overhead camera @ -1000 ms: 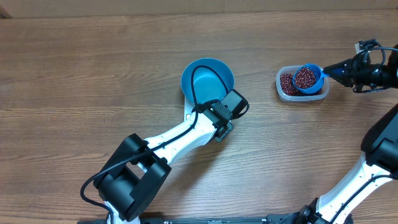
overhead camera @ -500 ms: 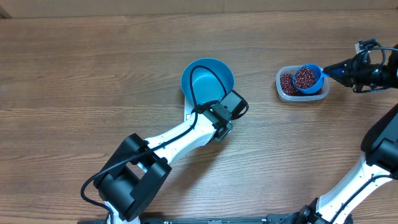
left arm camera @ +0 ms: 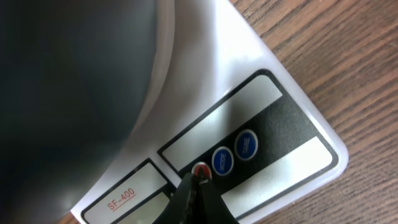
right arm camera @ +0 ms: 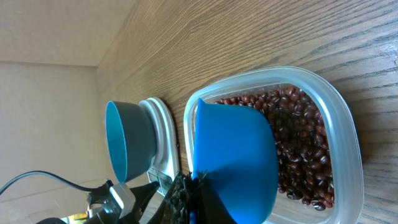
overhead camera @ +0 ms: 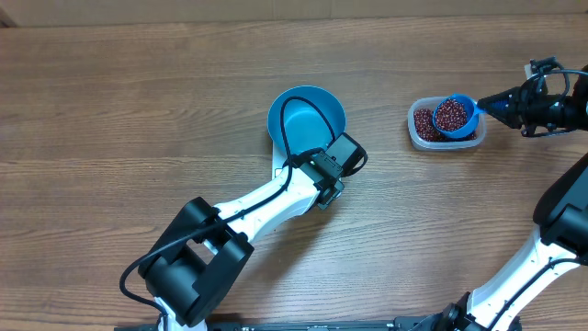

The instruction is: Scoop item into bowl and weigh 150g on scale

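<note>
Left gripper [left arm camera: 198, 179]: clenched, fingertips pressed together with nothing held between them. The closed tip sat at the red button [left arm camera: 200, 170] on the control strip of the scale [left arm camera: 217, 56]; contact appeared likely but could not be confirmed. Two blue buttons [left arm camera: 222, 159] lay just beside the red one, and a label [left arm camera: 121, 199] reading SF-400 lay further along the same edge. The bowl [overhead camera: 303, 115] stood on the scale directly ahead of this gripper. It was round and deep blue, and its interior looked bare in the overhead view. It covered most of the platform, so that only a white corner showed from above.

Right gripper [right arm camera: 189, 186]: clenched on the handle of the small blue scoop [overhead camera: 455, 115]. The scoop was heaped with beans [overhead camera: 450, 114], which therefore lay immediately in front of the fingertips. The scoop sat over the clear tub [overhead camera: 413, 129], and more red-brown beans lay loose in the tub beneath and beside it. Whether the scoop rested on that heap or was held clear of it could not be determined.

The tub stood on the wooden table [overhead camera: 138, 110], well apart from the bowl and scale and to their right in the overhead view.
</note>
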